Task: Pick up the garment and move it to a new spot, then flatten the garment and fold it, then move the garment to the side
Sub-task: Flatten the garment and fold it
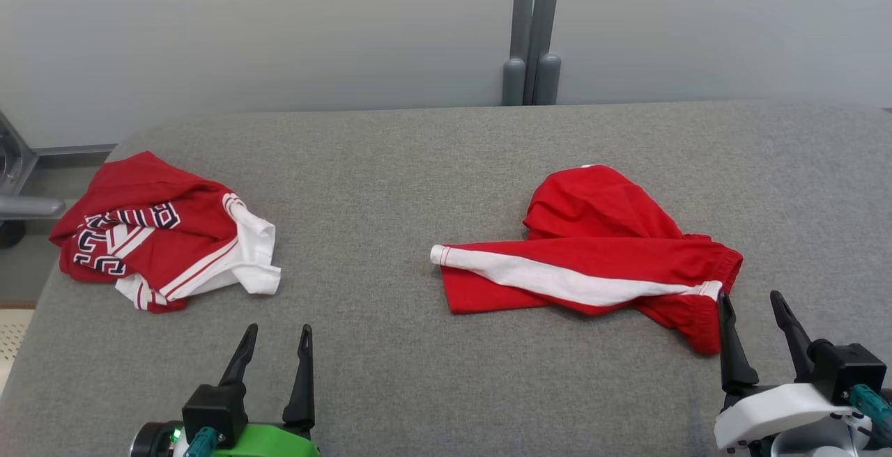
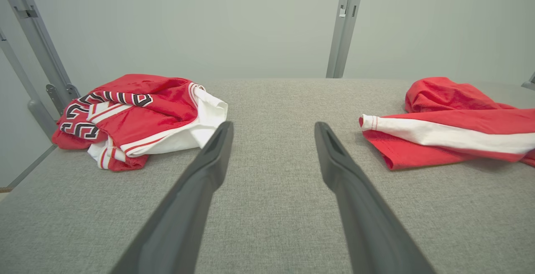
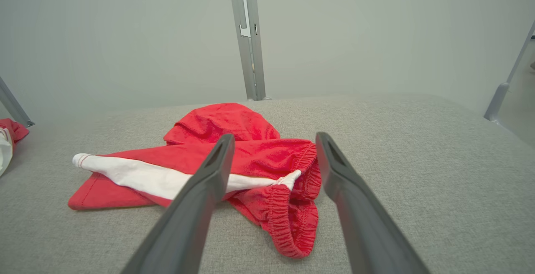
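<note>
Grey cloth-covered table (image 1: 418, 164), wide, running back to a pale wall with a grey upright post (image 1: 532, 32) behind its far edge.

Red shorts (image 1: 592, 262) lie on the table's right half, loosely crumpled. One leg is stretched toward the centre with a white side stripe (image 1: 557, 279) along it. The rest is bunched into a mound on the far side. The gathered elastic waistband (image 3: 288, 224) curls toward the robot at the near right end.

A second garment (image 1: 160, 234), red and white with dark block lettering, sits heaped at the table's far left, well apart from the shorts.

Left gripper (image 1: 278, 331): low at the lower left on a green wrist housing. It points away from the robot over bare table between the two garments, fingers spread wide, nothing between them.

Right gripper (image 1: 751, 298): lower right, white wrist housing, fingers likewise spread and empty. It is aimed at the waistband end of the shorts. In the right wrist view the fingers frame the waistband.

Hard to read:
- The right gripper's inner fingertip overlaps the stripe's end in the head view; contact or a gap, cannot tell.
- That finger hides part of the stripe in the right wrist view.
- The lettering is folded over and illegible.
- The shorts run off the right edge of the left wrist view.
</note>
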